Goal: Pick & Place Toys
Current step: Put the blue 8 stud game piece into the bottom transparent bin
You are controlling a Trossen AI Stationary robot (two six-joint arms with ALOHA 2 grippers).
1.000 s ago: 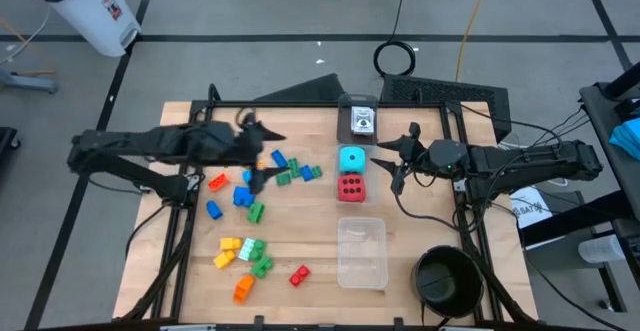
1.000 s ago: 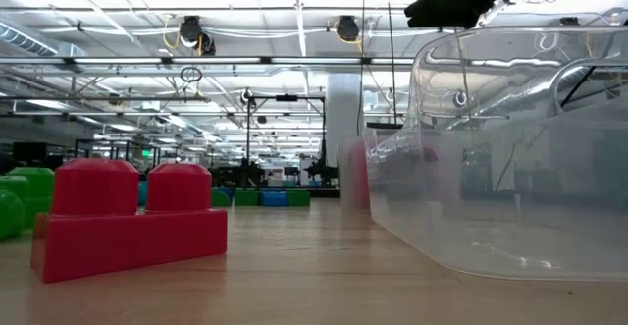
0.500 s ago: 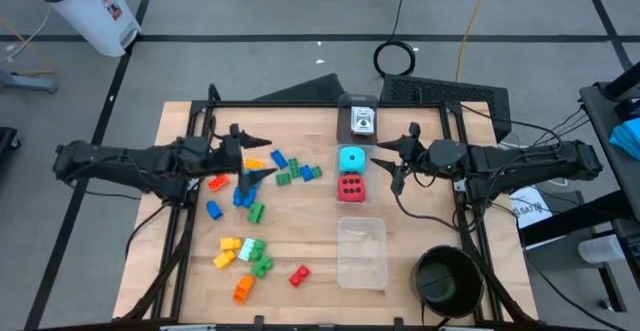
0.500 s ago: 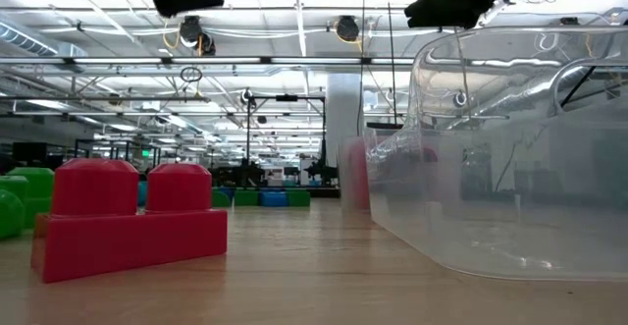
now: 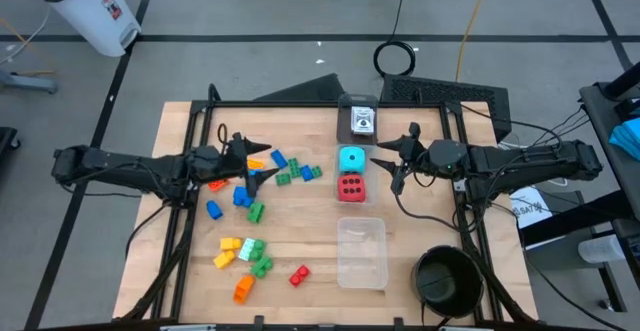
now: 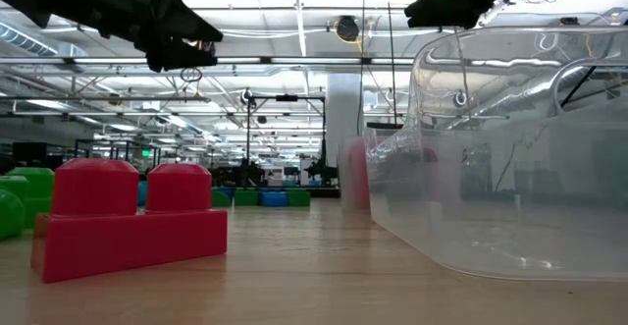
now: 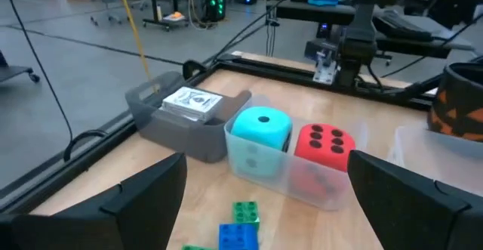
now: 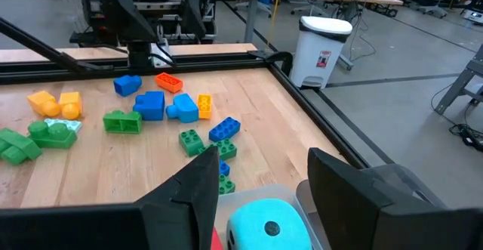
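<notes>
— Since a second ago the left gripper (image 5: 258, 161) has pulled back toward its own side of the table and now hangs over the scattered bricks, near an orange brick (image 5: 255, 163). Its fingers stand wide apart with nothing between them.

— And the right gripper (image 5: 397, 161)?

— It has not moved. It sits just beside the clear box (image 5: 351, 174) that holds the cyan die (image 5: 351, 158) and the red die (image 5: 350, 186). Its fingers are partly apart and empty.

— Where are the rest of the toys?

— Blue and green bricks (image 5: 290, 168) lie loose left of the dice. A second cluster of yellow, green and orange bricks (image 5: 245, 254) sits nearer the front edge, with a red brick (image 5: 299, 275) just beside it. The white picture cards (image 5: 363, 121) rest in a grey tray behind the dice. Another clear box (image 5: 361, 252) stands in front of the dice, and a black round bowl (image 5: 446, 279) is at the front right corner.
</notes>
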